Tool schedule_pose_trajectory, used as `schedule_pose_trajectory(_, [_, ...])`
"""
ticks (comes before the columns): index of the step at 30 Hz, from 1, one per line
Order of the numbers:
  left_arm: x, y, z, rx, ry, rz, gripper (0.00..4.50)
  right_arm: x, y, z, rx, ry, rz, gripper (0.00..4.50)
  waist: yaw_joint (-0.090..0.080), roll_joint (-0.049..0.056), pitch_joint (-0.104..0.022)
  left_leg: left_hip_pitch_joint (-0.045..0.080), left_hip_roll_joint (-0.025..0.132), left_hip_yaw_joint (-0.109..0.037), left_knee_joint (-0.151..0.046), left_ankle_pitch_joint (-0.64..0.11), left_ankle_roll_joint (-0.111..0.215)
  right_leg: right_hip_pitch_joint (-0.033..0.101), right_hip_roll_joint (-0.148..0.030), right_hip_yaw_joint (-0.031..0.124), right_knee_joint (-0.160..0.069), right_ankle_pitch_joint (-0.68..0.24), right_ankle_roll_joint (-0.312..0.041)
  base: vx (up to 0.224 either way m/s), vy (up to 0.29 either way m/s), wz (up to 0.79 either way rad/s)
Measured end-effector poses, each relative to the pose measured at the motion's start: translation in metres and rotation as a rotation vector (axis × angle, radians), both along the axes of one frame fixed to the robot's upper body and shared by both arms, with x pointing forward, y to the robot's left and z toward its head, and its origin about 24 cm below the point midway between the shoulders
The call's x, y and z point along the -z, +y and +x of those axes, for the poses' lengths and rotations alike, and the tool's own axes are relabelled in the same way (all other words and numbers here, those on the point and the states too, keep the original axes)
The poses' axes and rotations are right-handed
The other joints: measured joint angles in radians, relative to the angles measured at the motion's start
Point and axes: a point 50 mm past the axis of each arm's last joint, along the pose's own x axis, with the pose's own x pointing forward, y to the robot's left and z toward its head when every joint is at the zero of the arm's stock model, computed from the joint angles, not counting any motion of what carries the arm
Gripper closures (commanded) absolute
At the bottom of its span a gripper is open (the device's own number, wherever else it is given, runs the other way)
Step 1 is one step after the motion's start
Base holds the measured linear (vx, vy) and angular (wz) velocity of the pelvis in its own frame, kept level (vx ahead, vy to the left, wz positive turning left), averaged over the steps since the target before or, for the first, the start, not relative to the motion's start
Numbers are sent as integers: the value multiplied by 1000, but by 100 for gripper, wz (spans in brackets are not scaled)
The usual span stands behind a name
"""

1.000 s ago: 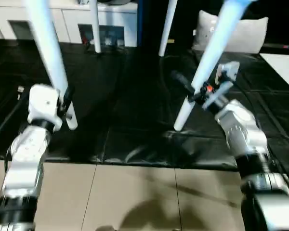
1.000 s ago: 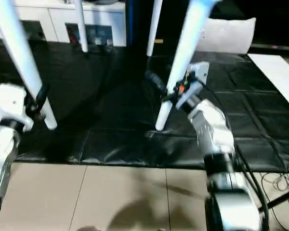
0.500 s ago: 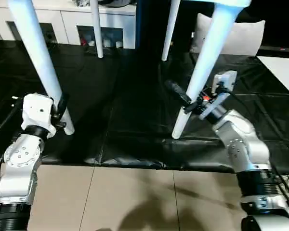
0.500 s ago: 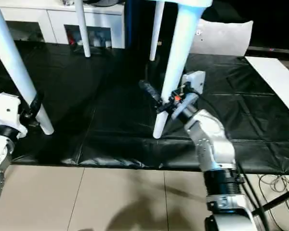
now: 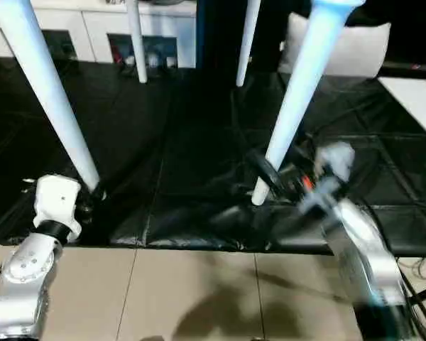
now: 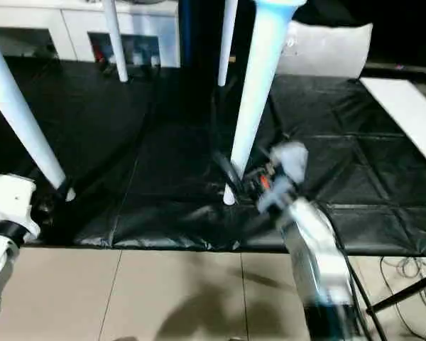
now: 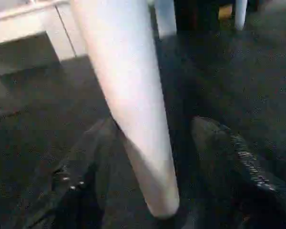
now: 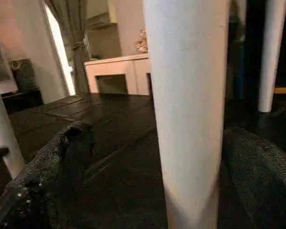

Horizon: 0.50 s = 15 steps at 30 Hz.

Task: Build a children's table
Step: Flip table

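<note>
From the head camera, the children's table (image 5: 291,99) stands upright on a black mat (image 5: 177,142), its four white legs slanting down to small rounded feet. Taking the near-right leg (image 5: 287,124) as the landmark, the right gripper (image 5: 270,177) sits at its foot, fingers to either side of it. The left gripper (image 5: 89,202) sits well to the left of that leg, at the foot of the near-left leg (image 5: 53,99). Each arm is nearest its own leg, and each leg's long axis runs steeply upward from the jaws.

In the left wrist view, the near-left leg passes between the black fingers (image 7: 81,162), which stand spread, with a gap visible on one side.

In the right wrist view, the landmark leg rises between widely spread fingers (image 8: 62,162), neither pressing it. The leg looks smooth, matte white and tapered.
</note>
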Motion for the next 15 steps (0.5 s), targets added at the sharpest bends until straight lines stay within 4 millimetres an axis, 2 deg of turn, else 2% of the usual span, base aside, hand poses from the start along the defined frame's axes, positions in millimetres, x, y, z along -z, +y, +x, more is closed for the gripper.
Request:
schedule_pose_trajectory(3, [-8,-13,-6,29,-45,-86,132,0,-4,-13,38,-11,4,0,-1,3,2,1,0,1,0,-1,-1,1,0,0,-1,0,0,0,0,0])
schedule_pose_trajectory(4, [-8,-17,-10,42,-55,-114,118,1,-6,-17,50,-6,6,0,-1,4,2,1,0,1,0,-1,-2,2,0,0,-1,0,0,0,0,0])
schedule_pose_trajectory(5, [-9,-27,-14,85,-66,-155,99,3,-8,-22,67,-1,8,0,0,5,3,1,0,1,0,-1,-2,2,0,0,-2,0,0,0,0,0])
schedule_pose_trajectory(8, [-12,-50,-22,185,-87,-241,85,1,-13,-29,91,-7,13,0,-4,9,6,1,0,3,0,-1,-2,1,-1,1,-2,-2,6,0,0,0])
schedule_pose_trajectory(12, [-14,-69,-42,284,-100,-345,49,-2,-28,-47,99,5,-16,0,-12,14,14,1,0,3,0,-1,-2,0,0,1,-2,-3,8,0,0,0])
schedule_pose_trajectory(14, [-12,-78,-58,353,-72,-397,45,-3,-31,-62,32,30,-48,0,-17,15,20,1,1,3,-2,-1,-2,-1,0,1,-3,-5,9,0,0,0])
schedule_pose_trajectory(15, [-10,-79,-63,371,-55,-408,27,-3,-31,-66,15,39,-53,0,-19,15,22,1,1,3,-4,-1,-2,0,0,1,-4,-5,9,0,0,0])
